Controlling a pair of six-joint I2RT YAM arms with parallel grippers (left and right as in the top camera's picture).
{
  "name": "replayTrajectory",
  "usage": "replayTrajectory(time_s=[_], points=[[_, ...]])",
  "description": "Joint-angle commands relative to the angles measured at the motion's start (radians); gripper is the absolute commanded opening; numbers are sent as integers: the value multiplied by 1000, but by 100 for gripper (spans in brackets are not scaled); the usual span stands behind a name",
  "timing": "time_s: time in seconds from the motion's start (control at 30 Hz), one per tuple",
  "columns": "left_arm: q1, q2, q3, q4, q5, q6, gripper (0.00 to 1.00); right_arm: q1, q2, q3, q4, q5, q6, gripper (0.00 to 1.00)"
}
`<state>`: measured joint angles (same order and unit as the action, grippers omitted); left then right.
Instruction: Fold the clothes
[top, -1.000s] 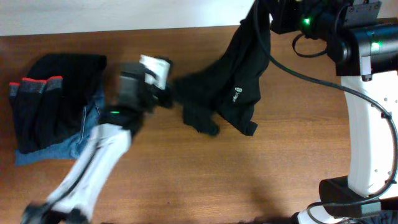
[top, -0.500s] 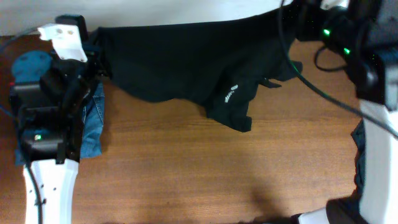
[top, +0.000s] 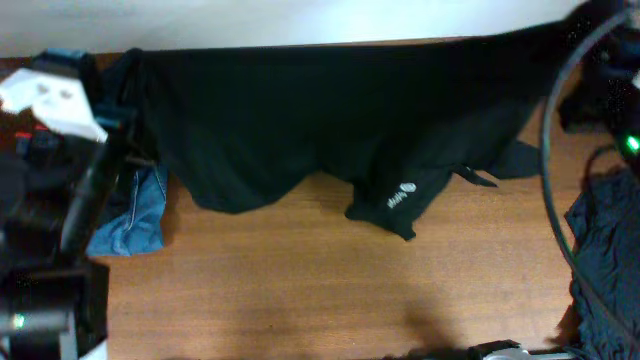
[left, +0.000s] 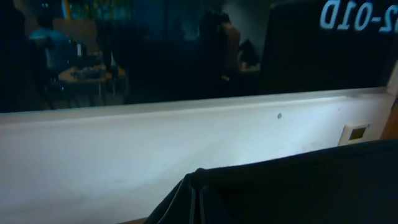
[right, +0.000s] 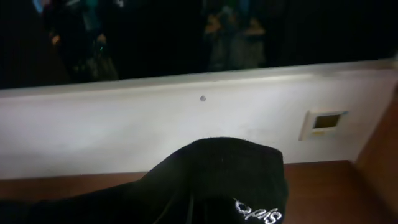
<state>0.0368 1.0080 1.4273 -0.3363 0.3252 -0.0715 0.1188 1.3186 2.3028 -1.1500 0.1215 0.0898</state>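
Note:
A long black garment (top: 330, 110) of the clothes hangs stretched across the back of the table, raised between my two arms. Its white logo (top: 403, 194) sits on a lower flap near the middle. My left gripper (top: 120, 72) is shut on the left end. In the left wrist view the pinched fabric (left: 198, 186) folds down over the fingers and hides them. My right gripper is shut on the right end (top: 580, 25), out at the top right corner. In the right wrist view a black cuff (right: 230, 168) with white lettering (right: 258, 215) covers the fingers.
A blue denim piece (top: 135, 222) and a dark pile with a red stripe (top: 40, 135) lie at the left under my left arm. Another dark grey garment (top: 605, 250) lies at the right edge. A black cable (top: 548, 150) loops down on the right. Bare wooden table (top: 300, 300) fills the front.
The arms have moved apart, left arm to the far left and right arm further right. The black garment has gone from bunched to stretched wide and lifted.

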Motion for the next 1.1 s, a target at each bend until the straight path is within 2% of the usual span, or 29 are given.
replayTrajectory(time_s=[0.0,0.2,0.47,0.8,0.9,1.07], points=[[10,-77,27,-24,-77,17,0,-2,-46,7,3,159,-7,4],[10,-111,27,-73,-113,16,0,-2,-64,7,-18,205,-7,4],[10,16,27,-137,-113,16,0,-2,51,7,-88,270,-7,4],[9,370,27,-158,-113,16,0,-3,371,6,-146,302,-7,4],[9,490,27,-117,-113,16,1,-14,487,6,-131,297,-7,4],[3,717,27,35,-113,16,0,-54,716,6,-17,289,-7,4]])
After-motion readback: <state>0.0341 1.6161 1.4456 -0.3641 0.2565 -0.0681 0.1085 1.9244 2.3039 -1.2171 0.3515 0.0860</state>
